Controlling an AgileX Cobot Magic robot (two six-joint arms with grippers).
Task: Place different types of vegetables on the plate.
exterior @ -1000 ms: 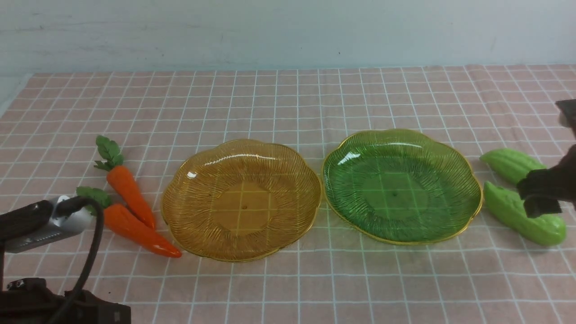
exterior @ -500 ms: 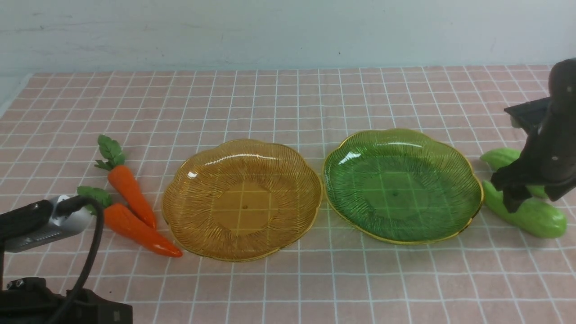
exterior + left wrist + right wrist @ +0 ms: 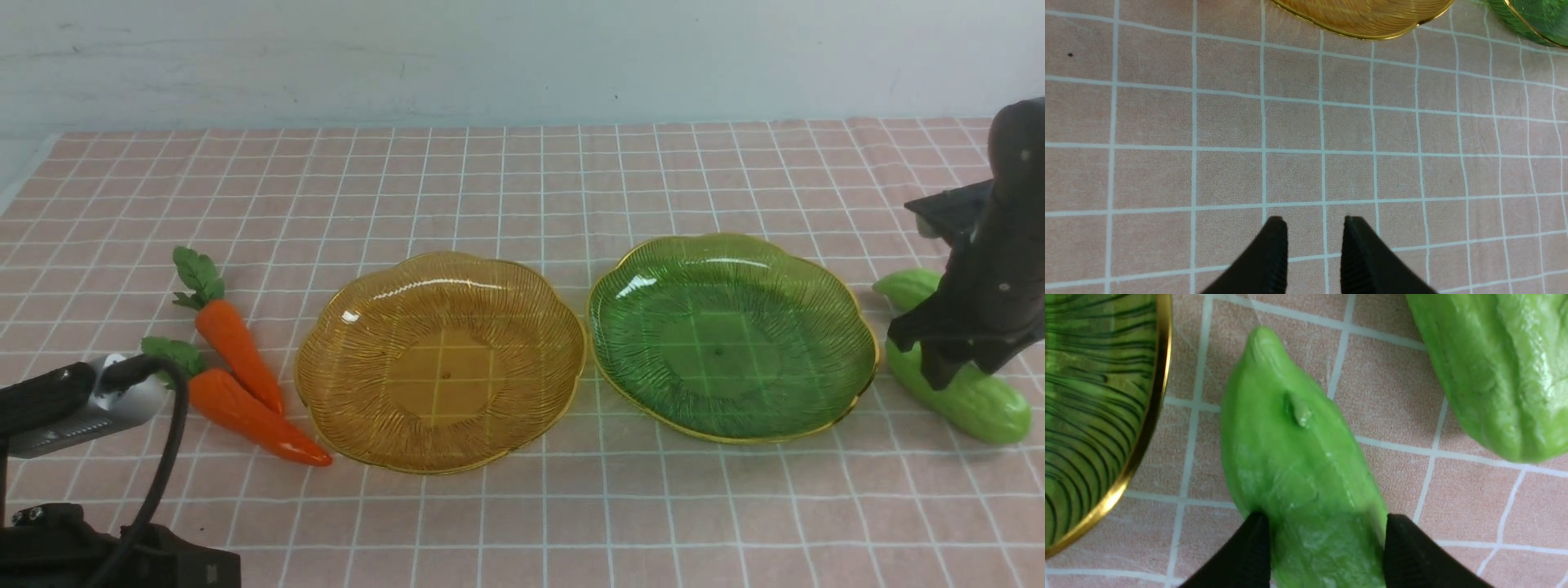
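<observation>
- While both plates lie bare, two carrots and two cucumbers, four vegetables in all, are seen on the desk [image 3: 506,543], which is covered in a pinkish surface crossed by pale grid lines.
- Two scalloped plates are set side by side near the middle: one amber plate [image 3: 445,376] on the left and one green plate [image 3: 718,351] on the right, each edged in gold.
- Two orange carrots are laid to the left of the amber plate, the far carrot [image 3: 233,339] and the near carrot [image 3: 245,412], close together, each with one green leafy top; their tips are pointed toward the near side and to the right.
- Two light-green cucumbers are laid to the right of the green plate, the far cucumber [image 3: 904,286] and the near cucumber [image 3: 980,404]; both are partly hidden in the front view by the right arm [image 3: 1012,245].
- One cucumber, the near one, is between the two closing fingers of the right gripper [image 3: 1327,518], with one finger at each side.
- Two fingers of the left gripper [image 3: 1315,220] are held apart, with nothing between them but a view of the desk.
- One black cable [image 3: 167,457] is looped at the left arm [image 3: 98,404], in the near left corner.
</observation>
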